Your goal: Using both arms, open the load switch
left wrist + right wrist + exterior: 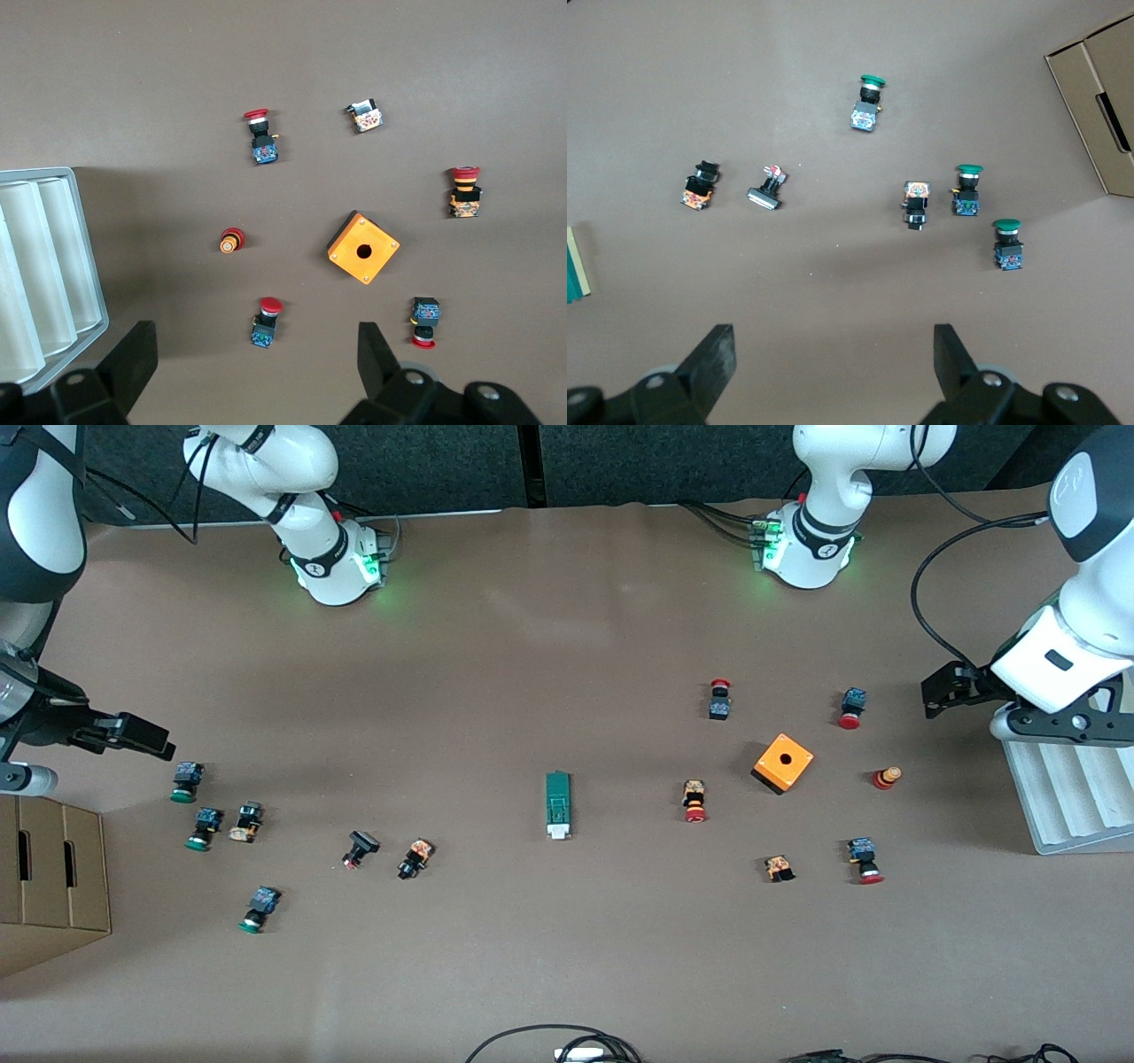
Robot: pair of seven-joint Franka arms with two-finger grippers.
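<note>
The load switch (557, 804) lies mid-table, well apart from the orange cube (782, 763), which sits toward the left arm's end. Its long axis runs toward the front camera, white end nearest. Both grippers hang spread wide and empty at opposite ends: the right gripper (142, 737) over the green buttons (188, 779), the left gripper (946, 688) beside the tray (1072, 815). Neither looks clearly closer; each must likely reach inward.

One load switch (558, 804), one orange cube (783, 763), three green-capped buttons (186, 781), five red-capped buttons (851, 708), two end effectors (941, 691).
</note>
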